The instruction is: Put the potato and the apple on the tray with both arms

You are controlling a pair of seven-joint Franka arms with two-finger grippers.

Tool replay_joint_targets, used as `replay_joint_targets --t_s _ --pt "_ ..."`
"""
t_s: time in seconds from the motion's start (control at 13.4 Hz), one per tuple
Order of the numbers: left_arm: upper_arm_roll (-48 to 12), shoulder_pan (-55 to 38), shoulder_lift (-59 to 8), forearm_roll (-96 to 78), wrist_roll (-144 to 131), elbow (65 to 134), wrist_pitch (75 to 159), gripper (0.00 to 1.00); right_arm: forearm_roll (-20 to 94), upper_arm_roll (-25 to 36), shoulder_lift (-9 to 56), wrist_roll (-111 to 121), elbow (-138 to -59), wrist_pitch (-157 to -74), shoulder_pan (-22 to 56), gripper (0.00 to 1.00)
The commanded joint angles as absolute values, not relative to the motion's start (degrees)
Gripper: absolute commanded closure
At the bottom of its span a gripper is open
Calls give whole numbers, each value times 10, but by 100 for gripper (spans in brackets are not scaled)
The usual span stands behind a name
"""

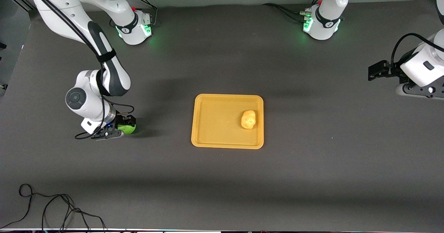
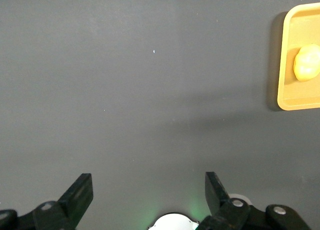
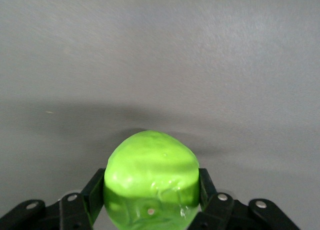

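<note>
On tray (image 1: 211, 122): potato (image 1: 248, 119), apparently unobstructed.

1. One tray (image 1: 211, 122), orange-yellow and rectangular.
2. One potato (image 1: 248, 119), pale yellow-tan.
3. One apple (image 1: 128, 128), bright green.
4. Two white robot arms: right arm (image 1: 100, 59), left arm (image 1: 421, 65).
5. Two black two-finger grippers: right gripper (image 3: 150, 192), left gripper (image 2: 147, 195).
6. Two green-lit bases, one (image 1: 137, 30) toward the right arm's end, one (image 1: 321, 26) toward the left arm's end.
7. One loose black cable (image 1: 52, 208) on the table.
</note>
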State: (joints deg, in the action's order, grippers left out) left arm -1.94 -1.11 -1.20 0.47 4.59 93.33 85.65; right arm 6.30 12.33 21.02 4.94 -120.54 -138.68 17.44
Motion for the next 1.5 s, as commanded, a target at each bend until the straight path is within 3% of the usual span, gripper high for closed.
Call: replay_joint_targets --t_s 0.0,0.22,0.37,0.67,0.97,1.27,1.35,1.42 --pt "-18 -16 -4 6 44 939 864 0 73 124 191 -16 -1061 -1199 204 61" --pt "-17 -15 -5 2 42 939 865 0 112 123 200 -84 -952 -1099 253 61" --pt "-18 -18 -9 4 29 937 867 0 120 123 214 -118 -916 -1092 301 61" --pt "-17 -16 -9 5 29 936 867 0 146 122 339 -265 -787 -1094 395 61" --pt "-17 -17 -9 6 30 936 872 0 145 122 430 -366 -766 -1152 444 60" --pt "-18 -15 -11 6 30 937 872 0 145 122 469 -366 -769 -1213 466 54" --pt "-17 -16 -11 6 30 937 872 0 144 122 475 -366 -769 -1213 467 52" --pt "-17 -17 -11 6 30 937 872 0 146 122 477 -367 -770 -1214 473 42"
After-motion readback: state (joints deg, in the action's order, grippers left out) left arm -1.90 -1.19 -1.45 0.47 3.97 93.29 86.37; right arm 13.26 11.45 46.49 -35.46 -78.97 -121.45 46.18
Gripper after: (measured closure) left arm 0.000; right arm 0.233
